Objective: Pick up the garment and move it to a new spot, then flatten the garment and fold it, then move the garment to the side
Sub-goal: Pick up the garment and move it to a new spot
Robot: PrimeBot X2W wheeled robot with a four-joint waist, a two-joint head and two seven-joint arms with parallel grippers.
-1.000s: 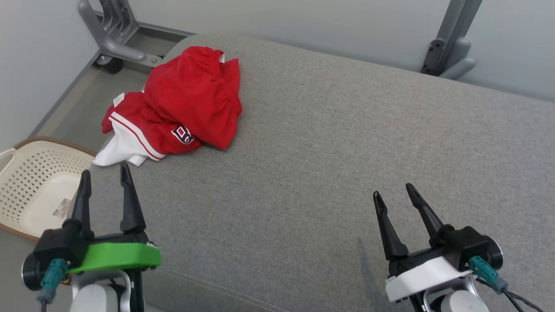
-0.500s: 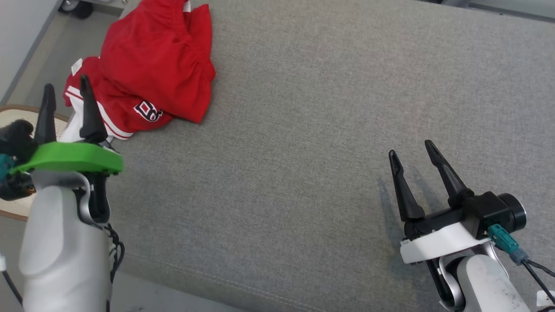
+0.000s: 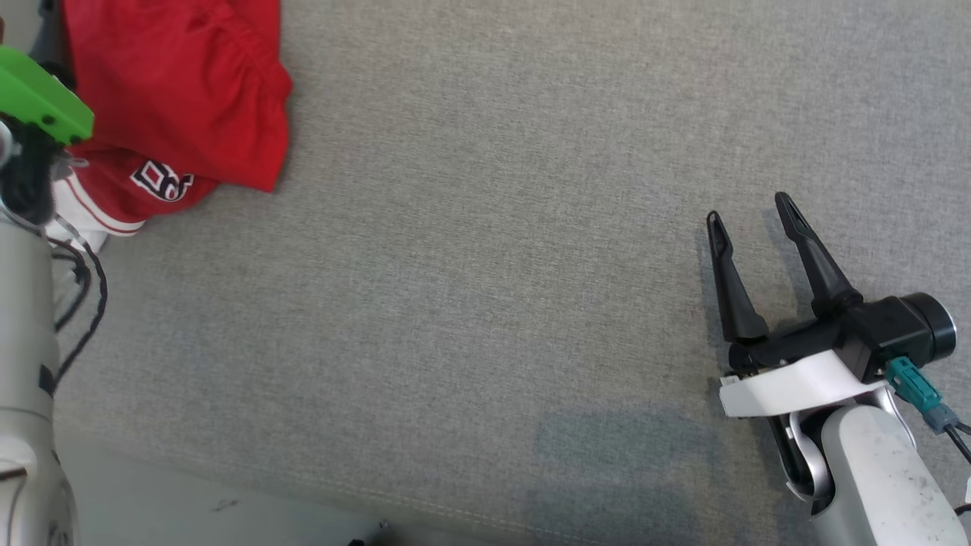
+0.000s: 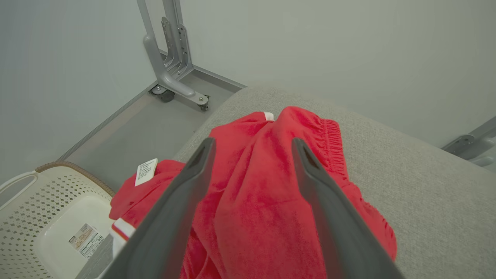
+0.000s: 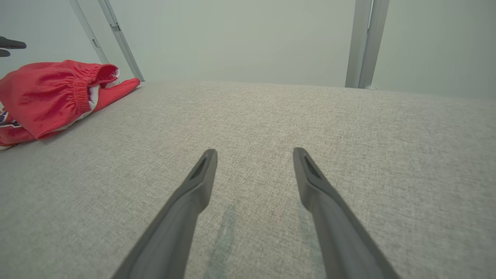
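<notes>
The garment [image 3: 174, 91] is a crumpled pair of red shorts with white trim and a dark number print, lying at the far left of the grey cushioned surface [image 3: 493, 227]. In the left wrist view my left gripper [image 4: 252, 145] hovers open over the garment [image 4: 255, 193], its fingers apart above the red cloth with nothing between them. In the head view the left arm's green mount [image 3: 42, 95] shows at the left edge, the fingers cut off. My right gripper [image 3: 751, 208] stands open above bare grey fabric at the right, far from the garment [image 5: 50, 97].
A perforated cream laundry basket [image 4: 23, 217] with a label sits on the floor left of the surface. A grey metal frame on castors [image 4: 170, 73] stands by the wall behind. A metal post [image 5: 362, 42] rises behind the surface's far edge.
The head camera has tilted down, shifting the whole scene up and left. My left gripper has advanced from near the surface's front corner to over the garment. Both grippers stay open.
</notes>
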